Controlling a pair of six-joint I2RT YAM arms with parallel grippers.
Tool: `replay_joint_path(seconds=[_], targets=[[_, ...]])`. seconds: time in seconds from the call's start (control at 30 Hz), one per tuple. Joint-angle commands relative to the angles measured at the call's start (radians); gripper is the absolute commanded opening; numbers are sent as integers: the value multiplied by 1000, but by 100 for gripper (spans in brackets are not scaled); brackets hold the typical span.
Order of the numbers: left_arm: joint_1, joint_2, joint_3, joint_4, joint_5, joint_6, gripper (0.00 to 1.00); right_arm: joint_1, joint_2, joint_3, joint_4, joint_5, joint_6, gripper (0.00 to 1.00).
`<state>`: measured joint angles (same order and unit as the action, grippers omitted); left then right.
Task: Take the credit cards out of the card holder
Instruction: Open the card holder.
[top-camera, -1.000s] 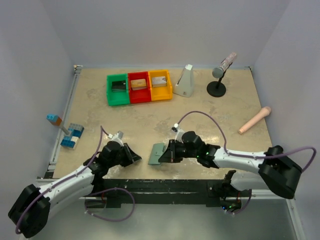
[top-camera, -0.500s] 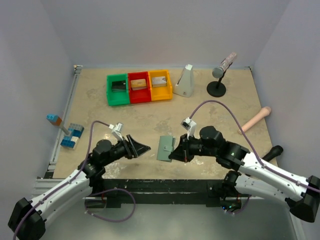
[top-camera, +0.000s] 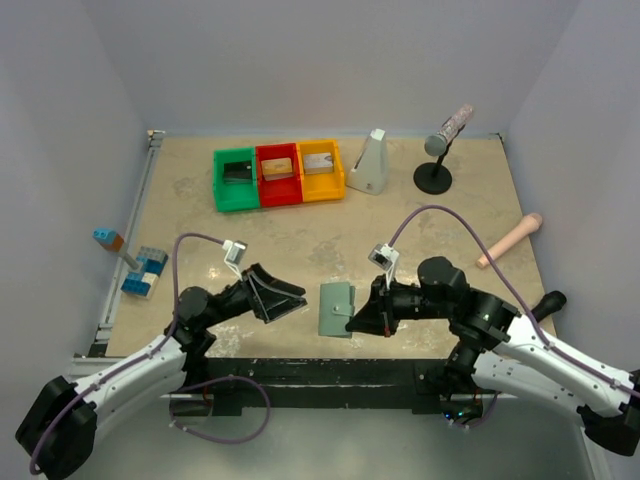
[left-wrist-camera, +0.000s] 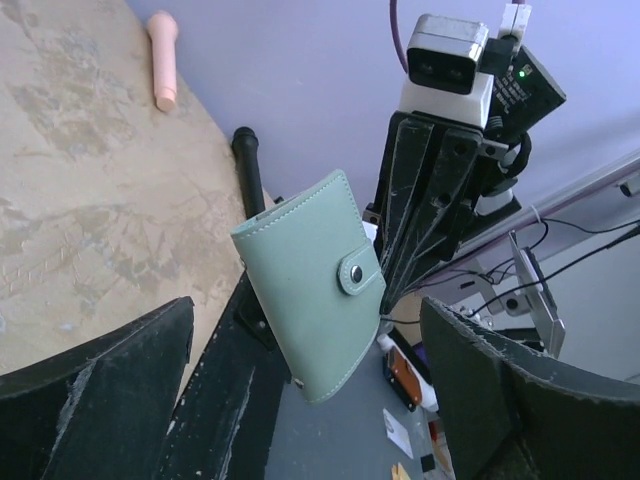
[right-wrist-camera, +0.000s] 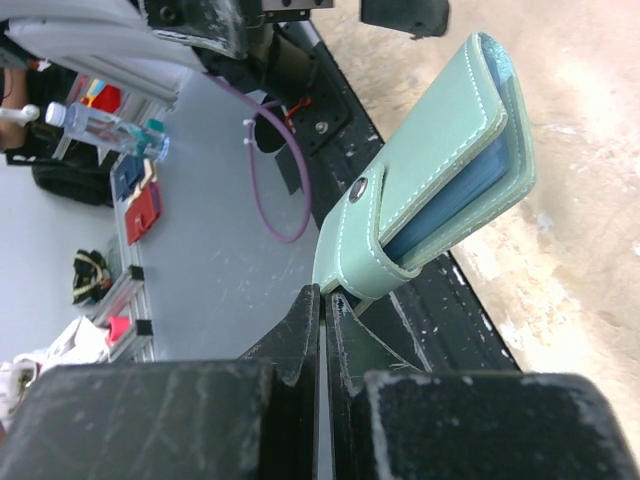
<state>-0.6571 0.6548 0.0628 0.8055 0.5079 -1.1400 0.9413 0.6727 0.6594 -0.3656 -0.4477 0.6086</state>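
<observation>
My right gripper (top-camera: 357, 318) (right-wrist-camera: 322, 295) is shut on the snap-tab edge of the grey-green card holder (top-camera: 337, 308) (right-wrist-camera: 440, 180) and holds it up over the table's near edge. The holder is closed, its snap fastened, and pale blue lining shows at its side. Just left of it, my left gripper (top-camera: 291, 300) (left-wrist-camera: 305, 310) stands wide open facing the card holder (left-wrist-camera: 315, 285), which is just beyond its fingertips, not yet between them. At the back, a black credit card (top-camera: 237, 170) lies in the green bin and a silver-grey credit card (top-camera: 318, 160) in the yellow bin.
Between those bins, a red bin (top-camera: 277, 165) holds a tan card. A white metronome (top-camera: 368, 162) and a microphone on a stand (top-camera: 438, 150) stand at the back right, and a pink cylinder (top-camera: 510, 240) lies at the right. Blue toy bricks (top-camera: 145, 272) sit at the left.
My left gripper has opened wide and moved right towards the card holder. My right arm has raised the holder and turned it more upright near the front edge.
</observation>
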Motion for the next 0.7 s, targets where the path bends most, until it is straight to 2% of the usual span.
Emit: replay_joint_path(seconds=[0.0,0.17,0.33,0.67], targets=[[2,78,51,144,93,-15,100,-4,10,37,88,-85,-10,0],[1,157,63,224,132,-44,100,-4,37,60,111,-105,-6,0],[-1,207,91,221,156,-44,99,-3,56,77,131,-115,-1,0],[-3,272,97,259,195,-63,91,-2,85,80,172,-134,13,0]])
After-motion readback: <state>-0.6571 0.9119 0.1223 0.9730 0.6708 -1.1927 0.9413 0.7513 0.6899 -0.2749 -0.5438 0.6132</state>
